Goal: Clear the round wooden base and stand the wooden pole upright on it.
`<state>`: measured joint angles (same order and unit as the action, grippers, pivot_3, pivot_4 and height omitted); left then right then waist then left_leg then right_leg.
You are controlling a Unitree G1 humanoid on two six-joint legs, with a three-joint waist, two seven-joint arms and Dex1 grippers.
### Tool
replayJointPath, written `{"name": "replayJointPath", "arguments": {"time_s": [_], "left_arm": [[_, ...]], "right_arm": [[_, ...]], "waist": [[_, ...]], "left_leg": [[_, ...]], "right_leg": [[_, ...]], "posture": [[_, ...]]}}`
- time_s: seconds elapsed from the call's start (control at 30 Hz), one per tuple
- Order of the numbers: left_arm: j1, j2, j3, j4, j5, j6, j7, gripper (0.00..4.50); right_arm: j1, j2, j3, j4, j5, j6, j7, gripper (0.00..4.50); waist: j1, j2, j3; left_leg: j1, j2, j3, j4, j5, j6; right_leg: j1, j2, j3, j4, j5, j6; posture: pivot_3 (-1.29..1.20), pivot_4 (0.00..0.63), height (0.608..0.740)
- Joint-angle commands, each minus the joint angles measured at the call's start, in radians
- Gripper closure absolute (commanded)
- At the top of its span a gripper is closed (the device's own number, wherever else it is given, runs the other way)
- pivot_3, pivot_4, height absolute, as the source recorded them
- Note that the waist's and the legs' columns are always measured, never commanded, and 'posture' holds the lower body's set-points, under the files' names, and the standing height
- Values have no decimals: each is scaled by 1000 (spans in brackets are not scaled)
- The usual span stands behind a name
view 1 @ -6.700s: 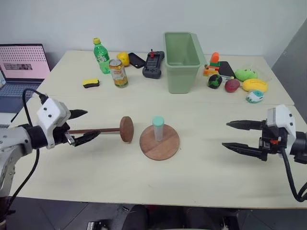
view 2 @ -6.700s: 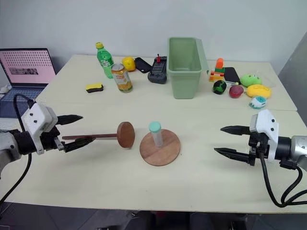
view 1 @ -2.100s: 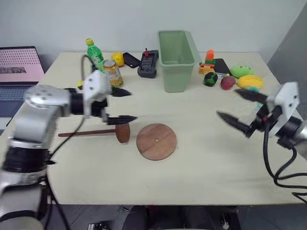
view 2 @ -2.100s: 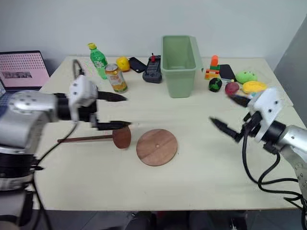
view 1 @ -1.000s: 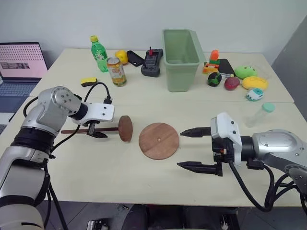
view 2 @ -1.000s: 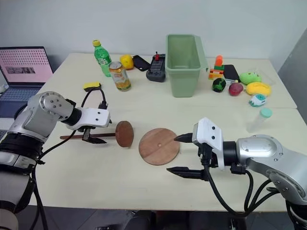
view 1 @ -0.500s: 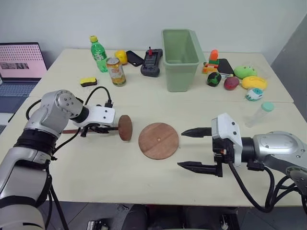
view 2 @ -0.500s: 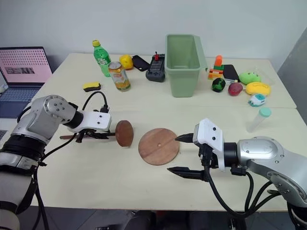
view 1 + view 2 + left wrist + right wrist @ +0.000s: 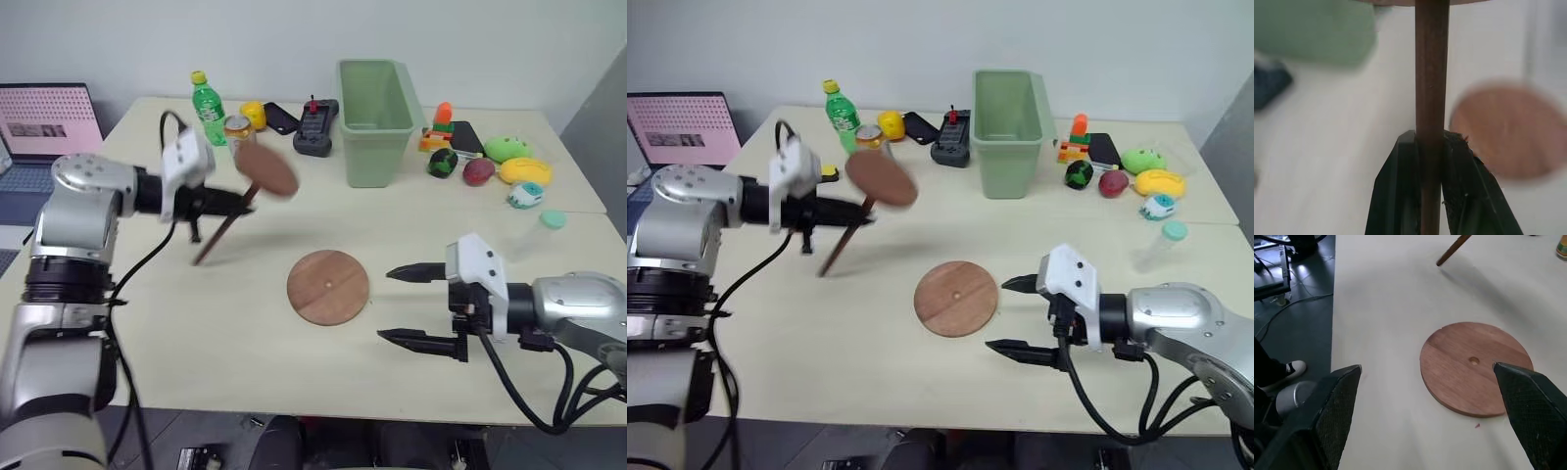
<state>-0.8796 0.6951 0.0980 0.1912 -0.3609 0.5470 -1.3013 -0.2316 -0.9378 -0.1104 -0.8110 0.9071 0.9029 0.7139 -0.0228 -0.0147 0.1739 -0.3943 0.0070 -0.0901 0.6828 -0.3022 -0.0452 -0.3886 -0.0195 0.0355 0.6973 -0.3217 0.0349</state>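
2 tools | l tool clamped on wooden pole | r tool agape, empty

My head cameras look down over the table; both wrist cameras, close in, share the round wooden base.

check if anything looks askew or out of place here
The wooden pole is tilted in the air, disc end up, clamped by the left end effector. The round wooden base lies bare; a mint-capped tube sits far right.
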Motion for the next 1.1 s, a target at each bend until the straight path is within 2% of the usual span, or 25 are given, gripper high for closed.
{"name": "replayJointPath", "arguments": {"time_s": [0.03,0.1,0.23,0.5,0.77,1.1], "left_arm": [[13,-86,89,-174,-154,118,146,4251],[46,-140,112,-251,-212,155,212,4251],[170,-183,60,-358,-243,129,212,4251],[293,-247,-12,-373,-212,-4,252,4251],[320,-287,-63,-338,-167,-120,276,4251],[336,-309,-104,-340,-169,-144,297,4251]], "right_arm": [[62,-10,-81,-57,1,-30,-15,0],[100,0,-101,-75,-4,-53,-16,0],[157,41,-66,-113,-55,-107,-46,0],[174,113,26,-108,-124,-136,-114,0],[158,159,75,-95,-160,-119,-174,0],[163,137,57,-95,-163,-102,-175,0]], "waist": [[-5,0,0],[-7,0,0],[-17,0,0],[-5,0,0],[-4,0,0],[-3,0,0]], "left_leg": [[0,0,0,0,0,0],[1,0,1,-1,0,0],[4,3,4,-2,0,-1],[9,1,6,-3,0,-1],[9,1,6,-3,0,-1],[9,1,7,-3,0,0]], "right_leg": [[0,0,0,0,0,0],[0,0,1,1,0,0],[0,0,4,1,0,0],[3,1,5,2,0,0],[4,1,5,1,0,0],[4,2,4,1,0,0]], "posture": [[0,150,740],[0,150,740],[0,150,740],[0,150,740],[0,150,740],[0,150,740]]}}
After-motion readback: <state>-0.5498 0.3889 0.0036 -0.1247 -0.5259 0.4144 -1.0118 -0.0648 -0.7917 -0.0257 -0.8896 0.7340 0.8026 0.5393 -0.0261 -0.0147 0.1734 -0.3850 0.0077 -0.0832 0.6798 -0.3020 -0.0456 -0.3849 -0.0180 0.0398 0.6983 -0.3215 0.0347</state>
